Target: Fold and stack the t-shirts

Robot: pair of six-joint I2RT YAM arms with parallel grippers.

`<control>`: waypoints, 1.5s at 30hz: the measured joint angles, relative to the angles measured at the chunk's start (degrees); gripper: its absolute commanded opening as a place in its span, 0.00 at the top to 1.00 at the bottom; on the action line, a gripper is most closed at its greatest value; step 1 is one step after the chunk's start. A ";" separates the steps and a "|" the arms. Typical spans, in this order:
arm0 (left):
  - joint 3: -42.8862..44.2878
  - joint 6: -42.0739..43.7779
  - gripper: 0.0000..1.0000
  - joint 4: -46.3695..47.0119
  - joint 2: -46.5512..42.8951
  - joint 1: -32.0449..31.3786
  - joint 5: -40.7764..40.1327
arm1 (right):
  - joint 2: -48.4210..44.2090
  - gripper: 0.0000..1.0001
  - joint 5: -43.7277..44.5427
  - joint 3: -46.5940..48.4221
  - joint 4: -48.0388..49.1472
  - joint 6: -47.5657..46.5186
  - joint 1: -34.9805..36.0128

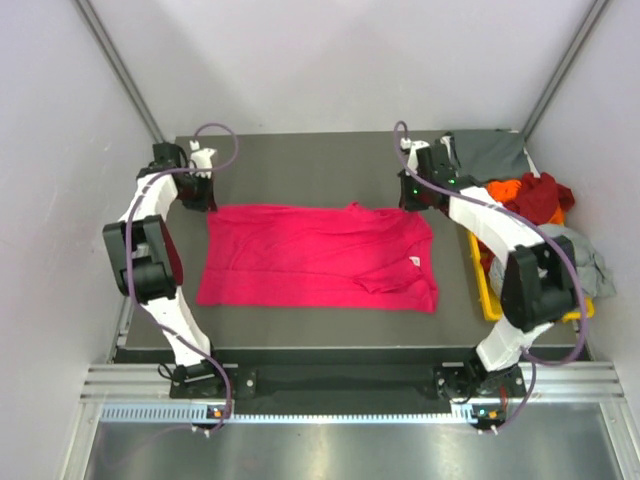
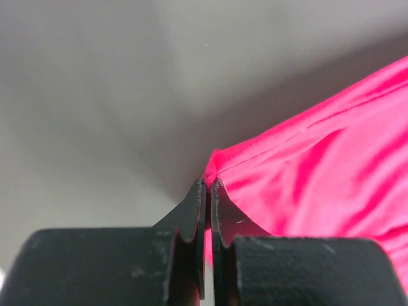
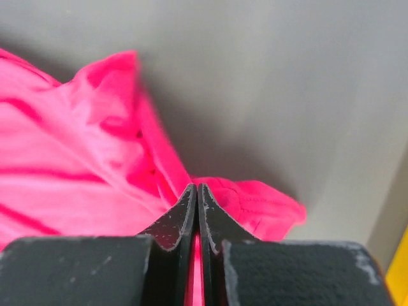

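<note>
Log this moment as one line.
left claw: shut on pink shirt, far-left corner | right claw: shut on shirt, far-right corner | shirt: far edge lifted, rest on table

The t-shirt (image 1: 318, 257) lies on the table (image 1: 300, 165), left of the bin (image 1: 485, 297).

plain pale walls (image 1: 330, 60) enclose a dark grey table (image 1: 300, 170), evenly lit.

A magenta-pink t-shirt (image 1: 315, 255) lies spread on the middle of the tabletop (image 1: 300, 165), its long side running left to right. It is lightly creased, and its white neck label (image 1: 413, 261) sits near the right end. At the right, an orange t-shirt (image 1: 507, 188), a dark red t-shirt (image 1: 540, 197) and a light grey t-shirt (image 1: 590, 262) are heaped crumpled. A dark grey t-shirt (image 1: 490, 155) lies at the far right corner.
</note>
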 measured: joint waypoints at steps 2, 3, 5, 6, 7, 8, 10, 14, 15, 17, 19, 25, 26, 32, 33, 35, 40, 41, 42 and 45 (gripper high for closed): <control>-3.23 1.44 1.00 1.25 -4.66 0.28 0.07 | -6.56 1.00 0.42 -6.05 2.36 1.86 -0.02; -5.14 2.27 1.00 1.77 -6.88 0.37 0.07 | -9.38 1.00 0.50 -9.35 4.02 2.86 -0.02; -10.99 5.20 1.00 1.60 -12.70 0.46 -0.31 | -17.59 1.00 0.70 -21.03 6.95 6.40 0.00; -11.10 5.22 1.00 1.57 -12.79 0.46 -0.31 | -17.90 1.00 0.72 -21.62 6.84 6.67 0.00; -12.68 6.19 1.00 2.16 -13.62 0.46 -0.55 | -19.23 1.00 0.79 -24.24 7.76 7.91 0.11; -15.13 7.19 1.00 3.26 -14.58 0.52 -1.18 | -20.96 1.00 0.87 -27.98 9.57 9.38 0.33; -19.58 9.14 1.00 2.69 -15.72 1.05 -2.12 | -25.11 1.00 0.85 -35.43 10.84 12.37 0.76; -25.68 12.37 1.00 1.22 -15.80 2.40 -3.96 | -31.15 1.00 1.01 -45.00 12.31 17.07 1.55; -26.40 12.87 1.00 1.22 -15.80 2.62 -4.46 | -31.82 1.00 1.07 -46.38 13.11 17.92 1.62; -26.88 13.73 1.00 1.33 -15.69 2.69 -5.55 | -31.98 1.00 1.55 -47.63 14.05 19.26 1.64; -26.82 14.19 1.00 2.03 -15.67 2.67 -6.43 | -32.02 1.00 2.32 -48.09 14.51 20.09 1.62; -23.12 14.58 1.00 2.08 -13.92 2.62 -6.51 | -34.10 0.86 3.23 -48.00 14.71 20.74 1.60; -22.45 14.69 1.00 2.05 -13.84 2.62 -6.25 | -34.07 0.80 3.08 -47.69 14.38 20.83 1.60; -21.53 16.20 1.00 1.31 -13.84 2.64 -4.50 | -34.53 0.56 2.27 -45.13 11.30 19.80 1.18; -21.62 16.44 1.00 1.14 -13.84 2.64 -4.22 | -34.77 0.60 2.05 -44.57 11.02 19.43 1.14; -21.88 16.85 1.00 0.92 -13.84 2.64 -3.72 | -34.32 0.74 1.03 -42.34 11.04 18.64 1.11; -21.94 16.94 1.00 0.72 -13.84 2.69 -3.10 | -25.29 0.70 -1.73 -34.91 13.38 17.11 1.11; -21.94 16.96 1.00 0.61 -13.84 2.69 -3.06 | -23.08 0.68 -2.58 -34.21 14.01 16.98 1.11; -21.94 16.96 1.00 0.55 -13.84 2.69 -2.99 | -21.49 0.67 -3.28 -33.97 14.56 16.90 1.11; -21.94 16.96 1.00 0.44 -13.84 2.69 -2.93 | -17.00 0.65 -5.90 -33.81 15.04 16.96 1.14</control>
